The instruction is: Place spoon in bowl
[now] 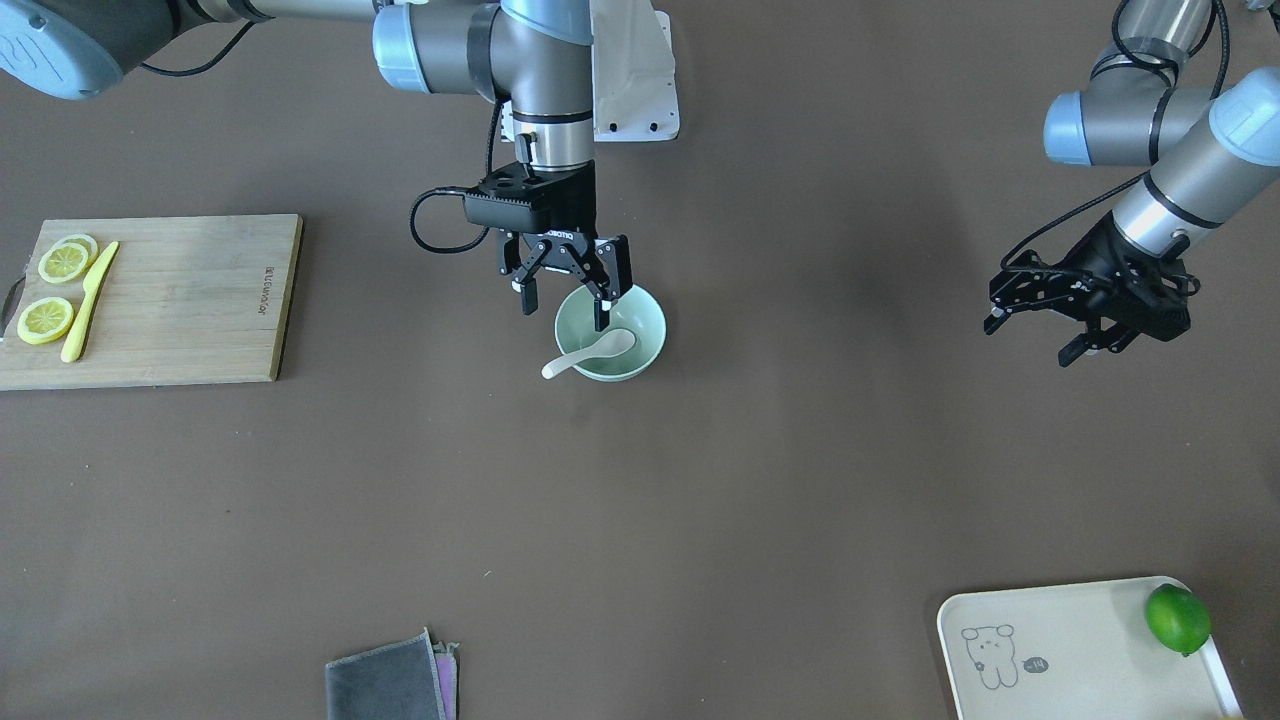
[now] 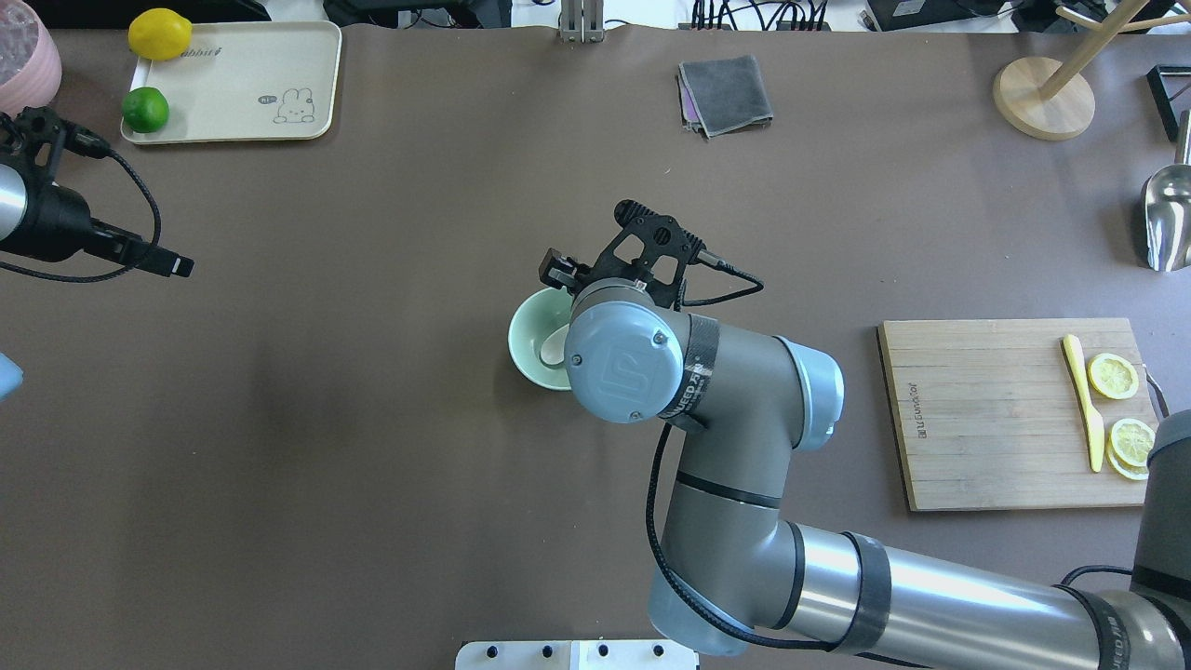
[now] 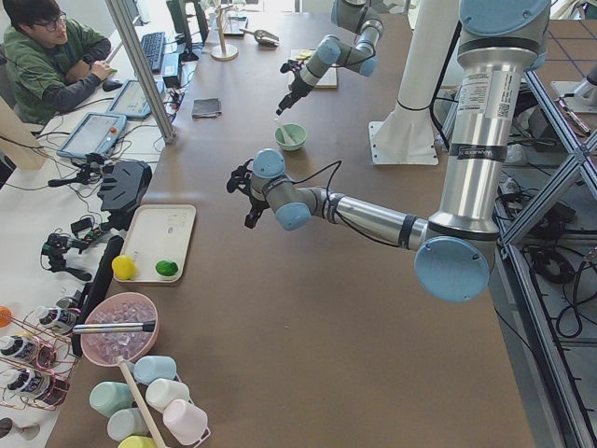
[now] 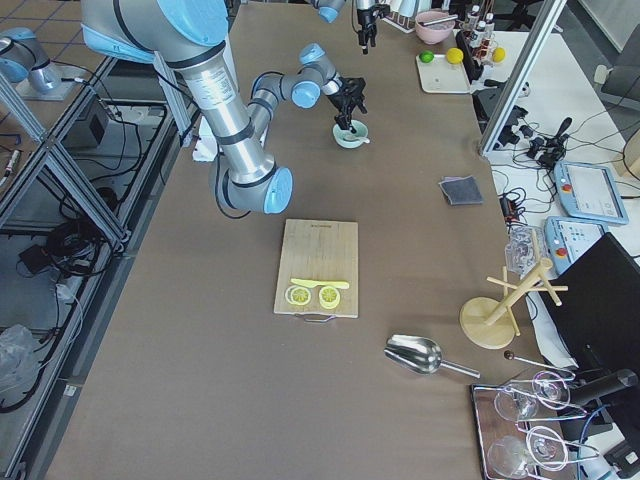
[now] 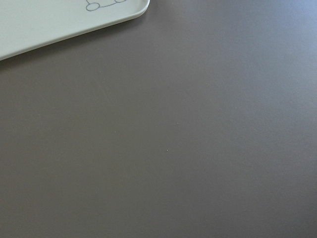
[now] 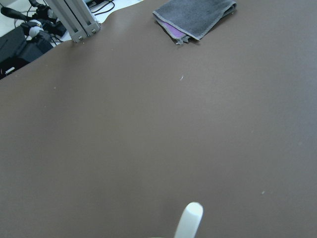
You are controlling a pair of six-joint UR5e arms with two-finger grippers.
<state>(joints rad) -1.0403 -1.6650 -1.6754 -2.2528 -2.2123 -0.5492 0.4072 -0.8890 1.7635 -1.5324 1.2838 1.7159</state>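
I find one glossy white soup spoon [image 1: 590, 352] lying in one pale mint-green round bowl [image 1: 645, 340], its handle over the rim. The right gripper [image 1: 565, 305] hangs above the bowl, jaws spread and holding nothing. The left gripper [image 1: 1030, 342] is well apart, also wide.

Elsewhere on the brown table [image 1: 700, 500]:
- one bamboo cutting board [image 1: 180, 300], with one yellow plastic knife [image 1: 88, 300] and three lemon slices [image 1: 45, 320]
- one cream tray [image 1: 1060, 650], with one lime [image 1: 1177, 618] and one lemon
- one grey folded cloth [image 1: 385, 685]

Silver-grey tubular right arm [image 2: 744, 465] with pale blue joint caps; its round blue end cap [image 2: 619, 358] shows an embossed logo and small screws, next to a black band with white lettering. A thin black cable [image 2: 648, 521] runs alongside. The matching left arm [image 1: 1170, 190] is similar. Black skeletal right hand [image 1: 565, 308] and left hand [image 1: 1030, 340].
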